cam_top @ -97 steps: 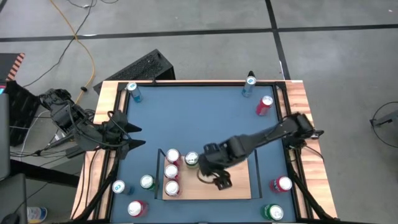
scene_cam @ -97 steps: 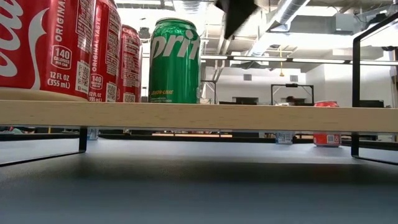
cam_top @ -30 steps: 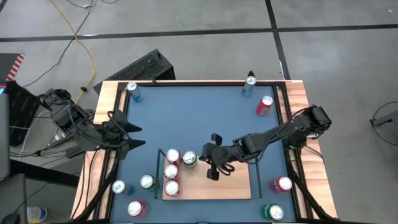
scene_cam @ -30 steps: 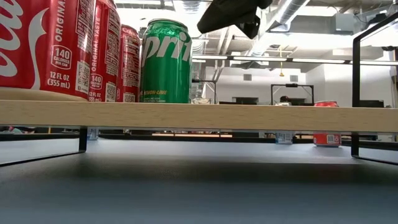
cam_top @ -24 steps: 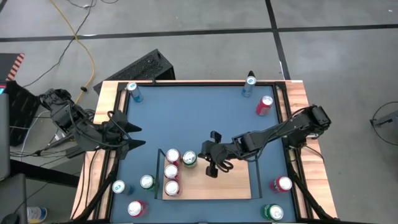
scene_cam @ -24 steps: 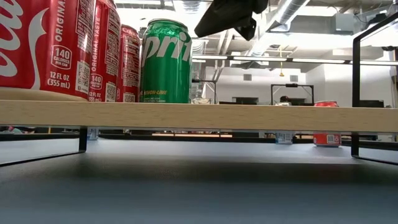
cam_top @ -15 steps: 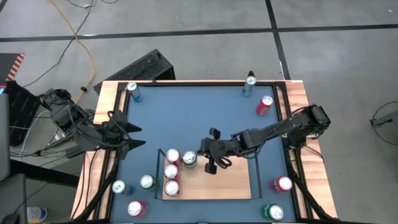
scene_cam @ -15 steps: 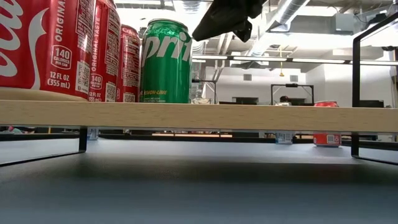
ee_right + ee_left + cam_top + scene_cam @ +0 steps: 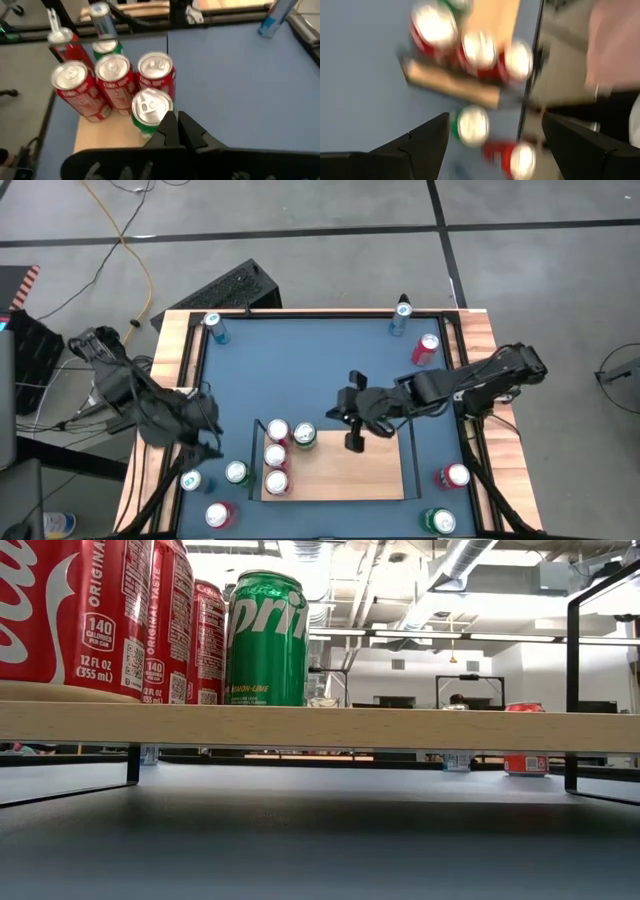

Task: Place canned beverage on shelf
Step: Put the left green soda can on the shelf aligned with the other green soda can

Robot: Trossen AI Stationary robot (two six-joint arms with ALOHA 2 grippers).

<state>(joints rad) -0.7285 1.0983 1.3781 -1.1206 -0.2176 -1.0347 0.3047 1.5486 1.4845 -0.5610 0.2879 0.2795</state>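
The shelf, a light-wood board with black rails, stands near the table's front edge. On its left end stand three red cans and a green Sprite can, which also shows upright in the low view. My right gripper hovers shut just right of the green can and above it, touching nothing; its shut fingertips show in the right wrist view. My left gripper hangs open left of the shelf, above the table, with nothing between its fingers.
Loose cans stand on the blue table: a silver-topped one, a green one and a red one near left, a red and a green near right. Blue cans and a red one stand at the back.
My right gripper, now shut, has risen out of the low view and drawn back toward the table's right, away from the green can, which stays upright on the shelf. My left gripper has swung toward the near edge and the shelf's left end and tipped downward, staying open.
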